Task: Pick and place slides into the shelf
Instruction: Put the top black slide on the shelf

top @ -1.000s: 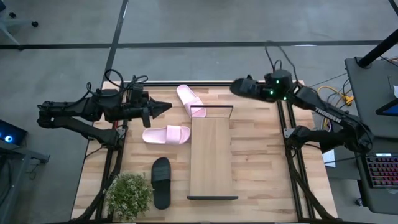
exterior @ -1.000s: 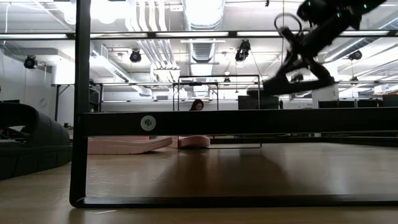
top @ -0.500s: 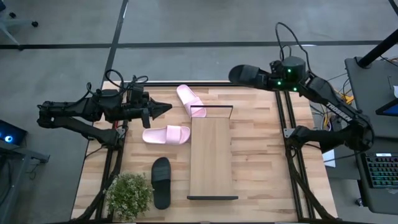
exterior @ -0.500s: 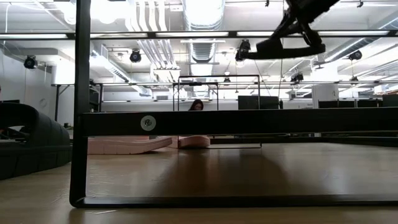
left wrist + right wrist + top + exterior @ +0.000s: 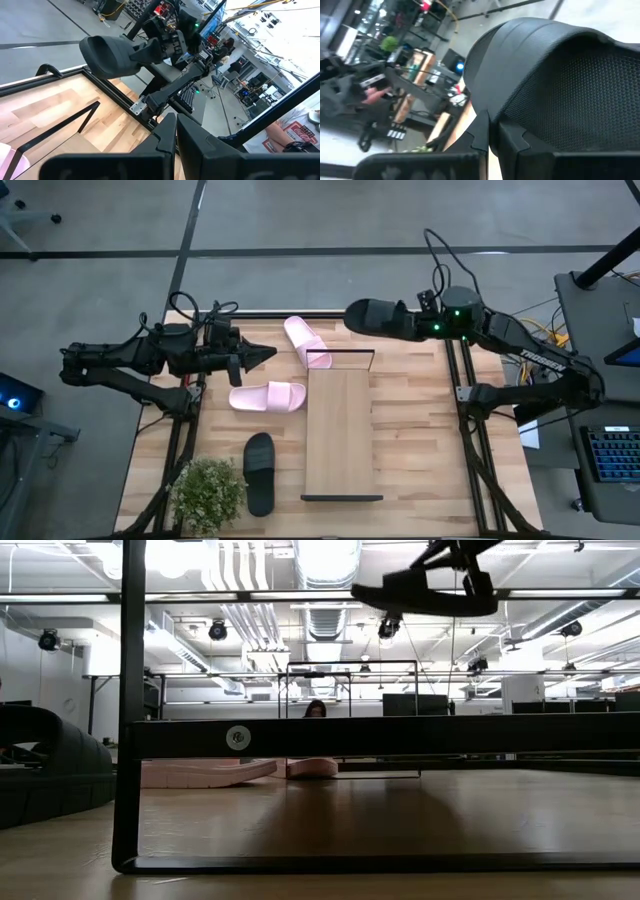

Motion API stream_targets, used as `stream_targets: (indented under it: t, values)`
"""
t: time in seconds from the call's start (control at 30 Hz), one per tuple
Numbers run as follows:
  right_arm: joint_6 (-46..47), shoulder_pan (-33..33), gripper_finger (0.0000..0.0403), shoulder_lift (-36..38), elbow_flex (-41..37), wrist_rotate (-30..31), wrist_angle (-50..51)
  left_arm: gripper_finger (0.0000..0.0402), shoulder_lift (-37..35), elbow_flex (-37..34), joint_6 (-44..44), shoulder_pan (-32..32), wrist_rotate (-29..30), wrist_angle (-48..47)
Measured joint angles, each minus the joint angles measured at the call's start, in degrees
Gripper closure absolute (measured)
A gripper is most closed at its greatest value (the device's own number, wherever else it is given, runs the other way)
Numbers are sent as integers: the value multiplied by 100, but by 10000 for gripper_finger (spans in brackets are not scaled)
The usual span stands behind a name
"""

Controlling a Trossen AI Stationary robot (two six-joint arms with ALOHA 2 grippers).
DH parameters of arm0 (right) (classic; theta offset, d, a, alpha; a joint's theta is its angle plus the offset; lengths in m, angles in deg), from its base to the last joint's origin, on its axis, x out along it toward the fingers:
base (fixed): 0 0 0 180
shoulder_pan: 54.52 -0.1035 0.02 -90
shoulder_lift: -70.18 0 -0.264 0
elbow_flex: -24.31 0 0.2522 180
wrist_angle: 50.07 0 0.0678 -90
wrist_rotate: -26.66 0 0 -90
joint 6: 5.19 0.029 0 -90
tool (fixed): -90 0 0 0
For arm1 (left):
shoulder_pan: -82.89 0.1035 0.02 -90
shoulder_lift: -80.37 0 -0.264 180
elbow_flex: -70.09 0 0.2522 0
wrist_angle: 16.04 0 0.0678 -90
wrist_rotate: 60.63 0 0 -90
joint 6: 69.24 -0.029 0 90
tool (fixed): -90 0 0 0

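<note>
**Right hand carrying a black slide above the bench's far edge**

A wood-plank bench (image 5: 420,440) is standing on a grey concrete floor, with an open workshop showing behind it in the low view. The shelf (image 5: 340,430), a long light-wood board with black wire frames at its ends, is lying lengthwise near the middle of the bench; its board is carrying nothing.

The right hand (image 5: 410,322) is clenching one black slide (image 5: 378,317) and is holding it in the air over the far edge of the bench, beyond the shelf's far end. In the low view this slide (image 5: 425,595) is hanging high above the shelf's frame, roughly level. In the right wrist view the fingers (image 5: 482,130) are pressing together on the slide's strap.

The left hand (image 5: 262,354) is hovering over the bench's left side, clenched and grasping nothing, its tip pointing toward the shelf.

Two pink slides are lying on the bench: one (image 5: 306,341) is angled just beside the shelf's far left corner, the other (image 5: 268,396) is lying crosswise left of the shelf. A second black slide (image 5: 259,472) is resting near the front left, just beside a potted plant (image 5: 208,492).
</note>
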Motion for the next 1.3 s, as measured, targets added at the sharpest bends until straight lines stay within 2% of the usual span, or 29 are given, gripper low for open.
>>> stream_targets:
  t: [0.4, 0.5, 0.7, 1.3]
  values:
    - [537, -1217, 394, -318, -5, 791, -11, 402, 15, -3, -3, 1, -4, 92]
    - [676, -1420, 394, -521, -28, 892, -334, 401, 13, -11, -3, -1, -4, 92]
    - [877, -1603, 394, -976, -42, 885, -990, 401, 13, -14, -4, -1, -14, 96]
    - [1338, -2070, 394, -1936, -53, 843, -1544, 402, 13, -22, -21, -1, -194, 96]
